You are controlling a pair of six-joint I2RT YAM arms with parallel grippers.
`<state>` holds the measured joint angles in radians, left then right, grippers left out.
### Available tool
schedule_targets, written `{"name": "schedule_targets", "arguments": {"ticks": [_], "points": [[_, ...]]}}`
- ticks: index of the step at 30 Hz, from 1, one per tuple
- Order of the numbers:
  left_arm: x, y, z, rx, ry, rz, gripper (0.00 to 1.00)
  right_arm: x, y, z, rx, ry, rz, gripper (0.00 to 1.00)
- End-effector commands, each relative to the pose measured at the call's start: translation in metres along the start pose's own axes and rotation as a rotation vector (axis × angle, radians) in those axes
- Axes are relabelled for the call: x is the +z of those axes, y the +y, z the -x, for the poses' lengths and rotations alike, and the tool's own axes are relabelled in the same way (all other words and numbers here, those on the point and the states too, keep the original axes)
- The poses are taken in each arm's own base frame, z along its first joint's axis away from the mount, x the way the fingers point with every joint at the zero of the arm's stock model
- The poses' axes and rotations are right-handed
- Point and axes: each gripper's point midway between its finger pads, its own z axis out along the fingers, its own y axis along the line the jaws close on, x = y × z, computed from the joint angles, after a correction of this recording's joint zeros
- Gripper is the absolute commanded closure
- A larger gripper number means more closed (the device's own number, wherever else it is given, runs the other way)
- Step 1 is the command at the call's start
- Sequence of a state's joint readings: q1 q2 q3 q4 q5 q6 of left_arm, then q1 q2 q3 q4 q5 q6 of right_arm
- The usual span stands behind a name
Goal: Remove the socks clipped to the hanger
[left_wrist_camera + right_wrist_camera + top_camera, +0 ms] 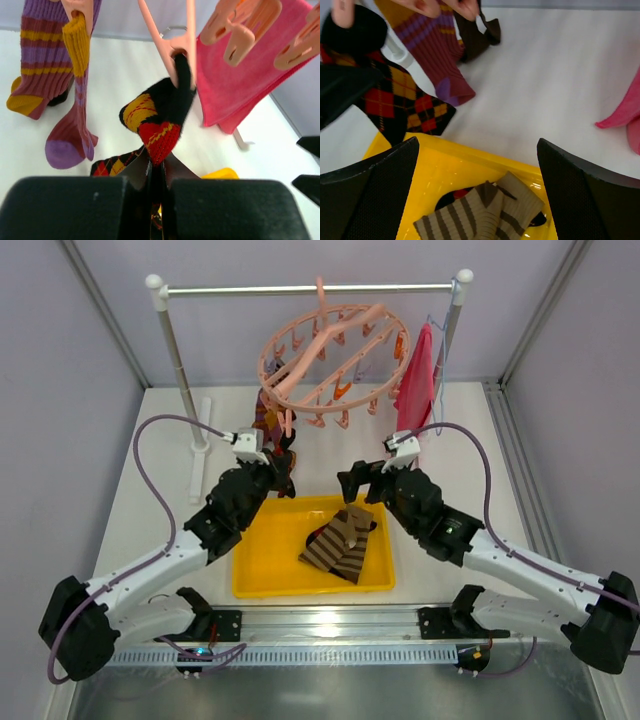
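You are midway through pulling the dark argyle sock (155, 120) off the hanger (318, 353). Your left gripper (156, 170) is clenched on the sock's lower part, below the hanger's left side and just beyond the far-left corner of the yellow tray (262, 560). The sock's black cuff is pinched in a salmon peg (180, 45), so it is not yet free. The next move, as I judge it, calls for a firm, steady tug downward and toward the near side so the knit slips out of the peg, then a carry over the tray and a release. Expect the soft knit to stretch before it lets go, and the light plastic ring to swing on its hook. Your right gripper (477, 150) is spread wide and holds nothing, hovering over the tray, where the brown-cream striped socks (342, 540) lie limp on glossy hard plastic. The ribbed maroon-purple socks (47, 55) hang clipped just left of the argyle one, and a plain pink-red cloth (250, 85) drapes at the right
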<state>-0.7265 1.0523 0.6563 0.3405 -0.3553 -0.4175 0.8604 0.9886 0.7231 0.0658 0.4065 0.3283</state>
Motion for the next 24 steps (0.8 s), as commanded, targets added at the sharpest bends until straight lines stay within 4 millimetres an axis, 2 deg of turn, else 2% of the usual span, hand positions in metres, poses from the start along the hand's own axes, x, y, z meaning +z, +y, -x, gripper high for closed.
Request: {"name": "schedule_targets", "arguments": {"ticks": [1,2,3,4,5,8,9,10,11,17,24], "points": [[-0.012,-0.004,-0.01,0.03,0.031,-0.055,1.0,-0.002,0.033,0.036,0.011,-0.059,0.043,0.0],[-0.014,-0.005,-0.012,0.032,0.037,-0.07,1.0,-0.002,0.036,0.043,0.004,-0.072,0.027,0.0],[-0.015,-0.006,-0.013,0.025,0.039,-0.075,1.0,-0.003,0.052,0.051,-0.008,-0.069,0.042,0.0],[-0.018,-0.006,-0.016,0.026,0.044,-0.083,1.0,-0.003,0.058,0.057,-0.027,-0.078,0.036,0.0],[-0.019,-0.008,-0.018,0.026,0.048,-0.096,1.0,-0.005,0.061,0.076,-0.024,-0.102,0.009,0.0],[-0.021,-0.009,-0.02,0.017,0.047,-0.108,1.0,0.002,0.08,0.073,-0.065,-0.068,0.012,0.0],[-0.022,-0.011,-0.02,0.013,0.048,-0.118,1.0,0.001,0.087,0.083,-0.058,-0.078,0.018,0.0],[-0.022,-0.012,-0.02,0.014,0.048,-0.121,1.0,0.006,0.094,0.079,-0.067,-0.064,0.023,0.0],[-0.023,-0.012,-0.019,0.013,0.046,-0.125,1.0,0.006,0.099,0.089,-0.055,-0.078,0.031,0.0],[-0.021,-0.012,-0.025,0.01,0.054,-0.129,1.0,0.025,0.131,0.095,-0.057,-0.054,0.068,0.0],[-0.02,-0.019,-0.031,-0.003,0.065,-0.151,1.0,0.048,0.141,0.087,-0.078,-0.026,0.024,0.0]]}}
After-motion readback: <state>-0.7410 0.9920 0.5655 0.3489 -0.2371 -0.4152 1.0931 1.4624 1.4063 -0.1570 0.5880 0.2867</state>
